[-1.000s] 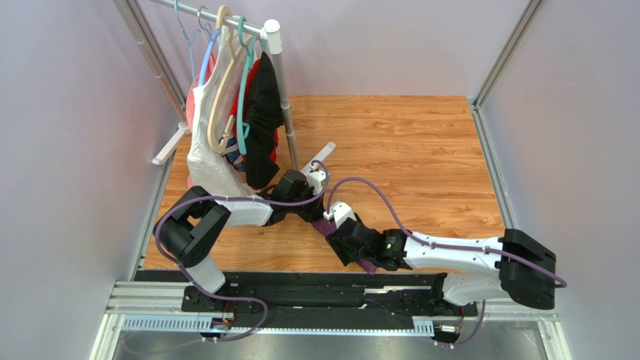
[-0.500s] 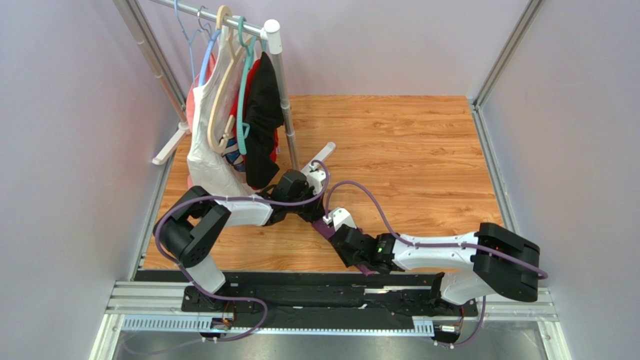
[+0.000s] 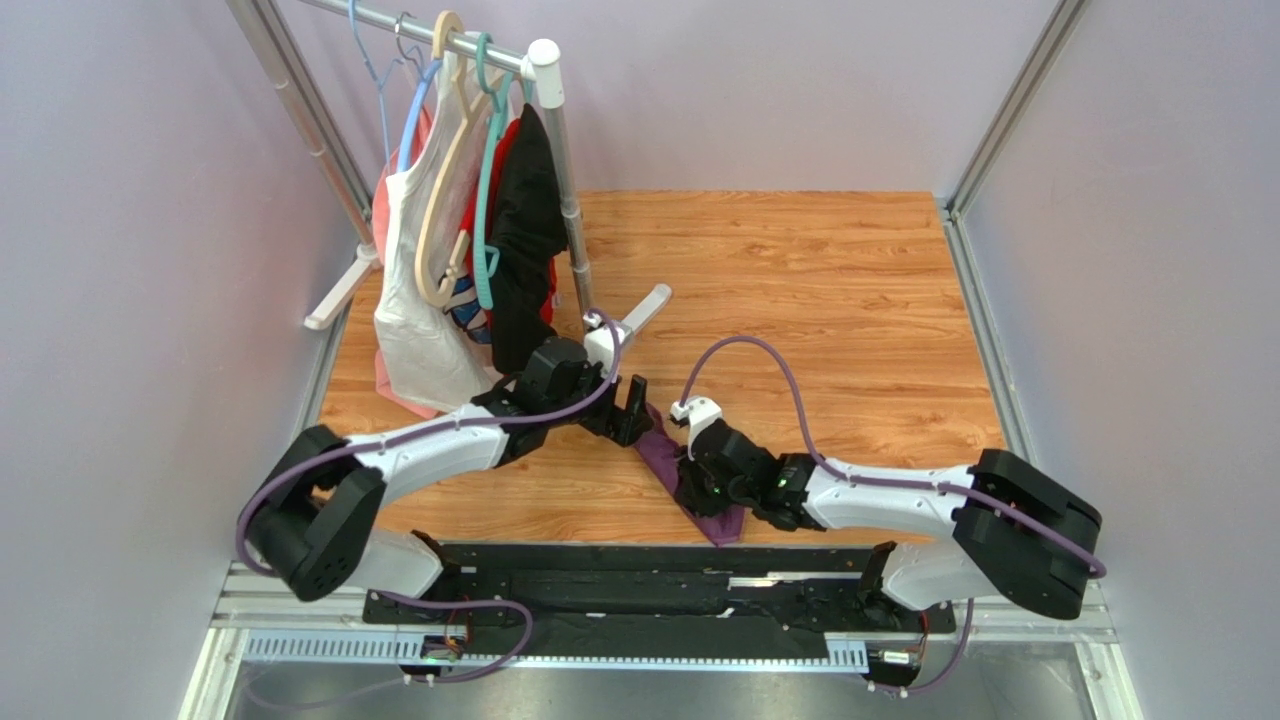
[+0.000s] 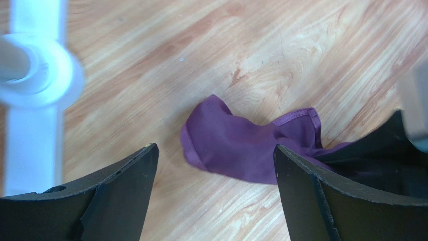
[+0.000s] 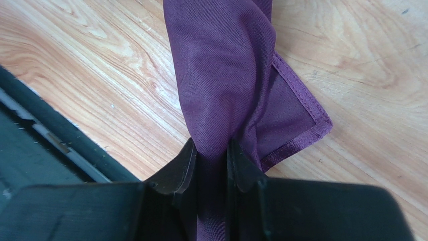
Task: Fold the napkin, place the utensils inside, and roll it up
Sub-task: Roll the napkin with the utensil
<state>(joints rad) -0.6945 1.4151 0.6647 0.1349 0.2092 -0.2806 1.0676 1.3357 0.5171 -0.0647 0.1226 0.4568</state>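
Table (image 3: 842, 300): napkin (image 5: 221, 75) pinched in R hand (image 5: 211, 150).

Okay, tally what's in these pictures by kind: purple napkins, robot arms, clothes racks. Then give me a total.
purple napkin: 1
robot arms: 2, the left arm and the right arm
clothes rack: 1
Total: 4

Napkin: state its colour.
The napkin is plain purple, best seen in the right wrist view.
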